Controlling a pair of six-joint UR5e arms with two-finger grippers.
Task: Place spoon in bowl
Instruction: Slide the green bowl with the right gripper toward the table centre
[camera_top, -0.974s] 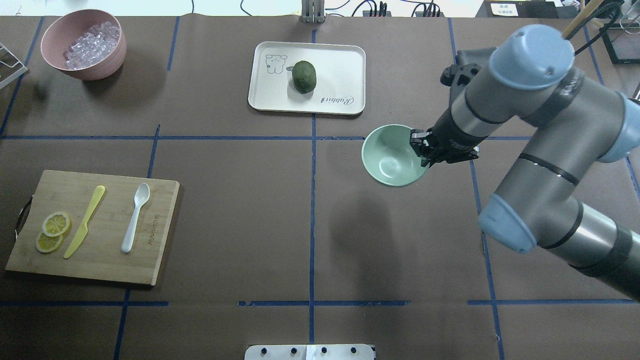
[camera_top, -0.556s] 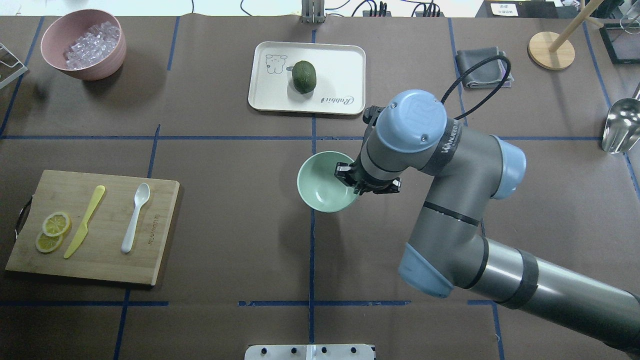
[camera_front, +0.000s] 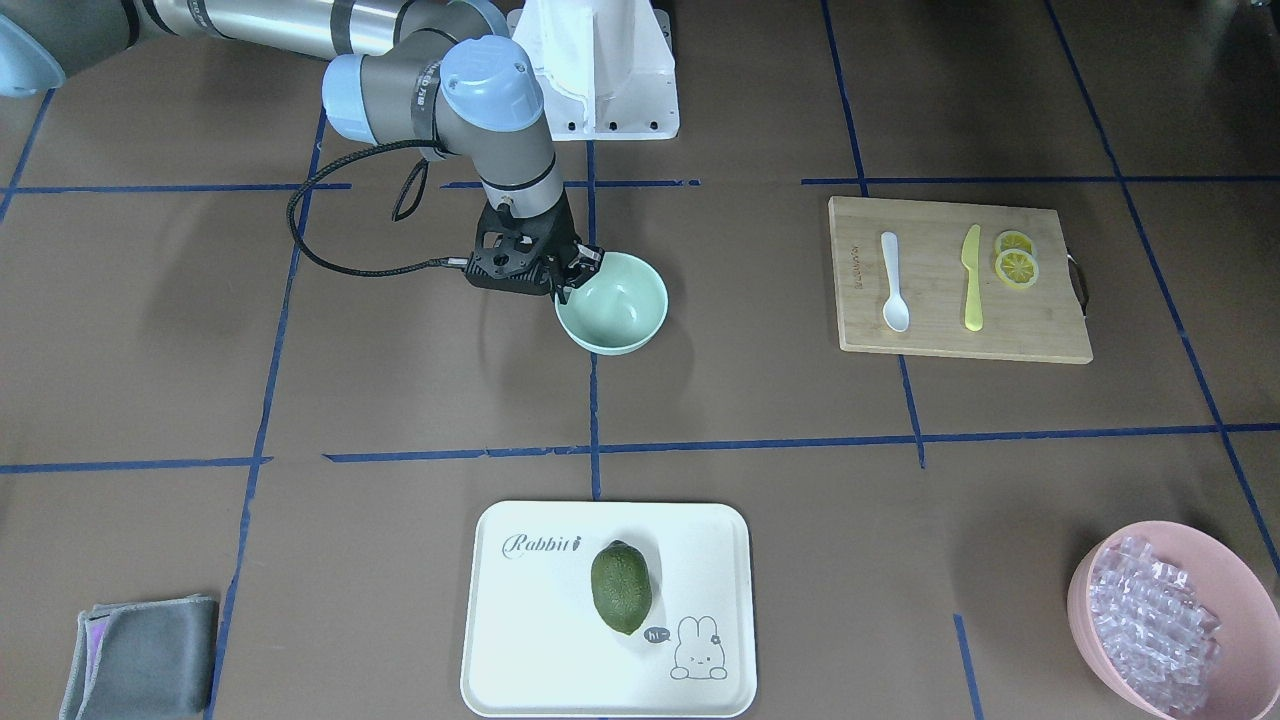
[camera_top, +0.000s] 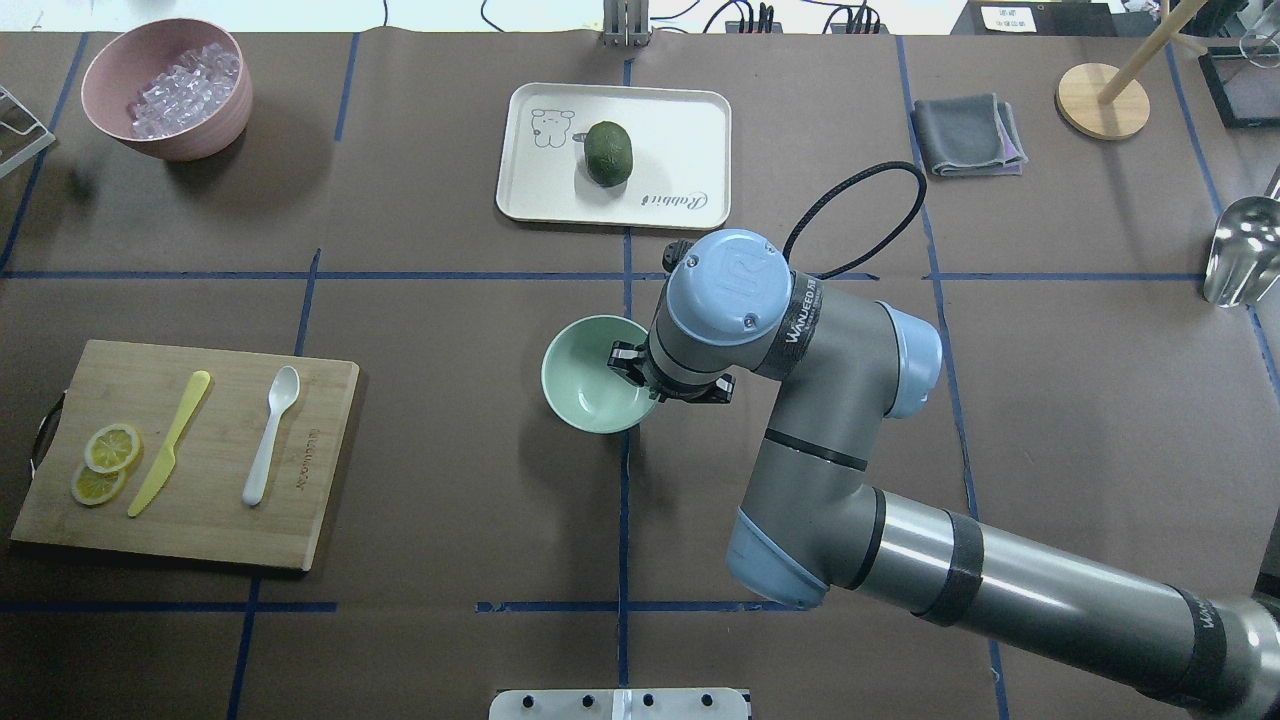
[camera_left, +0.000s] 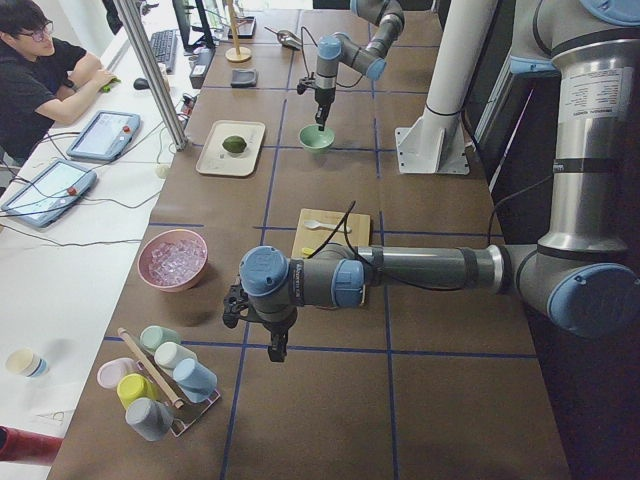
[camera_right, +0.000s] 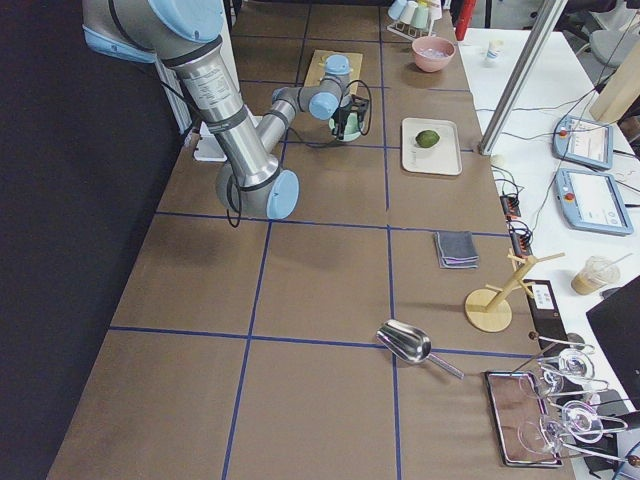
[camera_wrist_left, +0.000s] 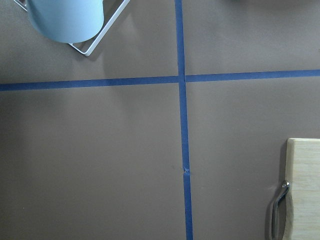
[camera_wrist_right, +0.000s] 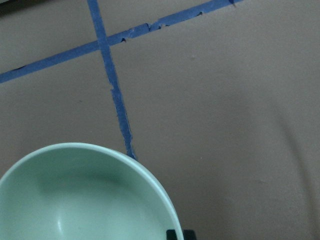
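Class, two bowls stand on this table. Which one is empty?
The small green bowl near the table's middle, its rim pinched by the right gripper; its inside is bare. The larger pink bowl at the corner is filled with clear cubes.

White spoon (camera_top: 270, 437) flat on cutting board (camera_top: 215, 522); mint bowl (camera_top: 580, 382) upright

one green bowl (camera_top: 575, 380), one pink bowl (camera_top: 190, 140), one spoon (camera_top: 270, 435), one knife (camera_top: 170, 445), two lemon slices (camera_top: 112, 447)
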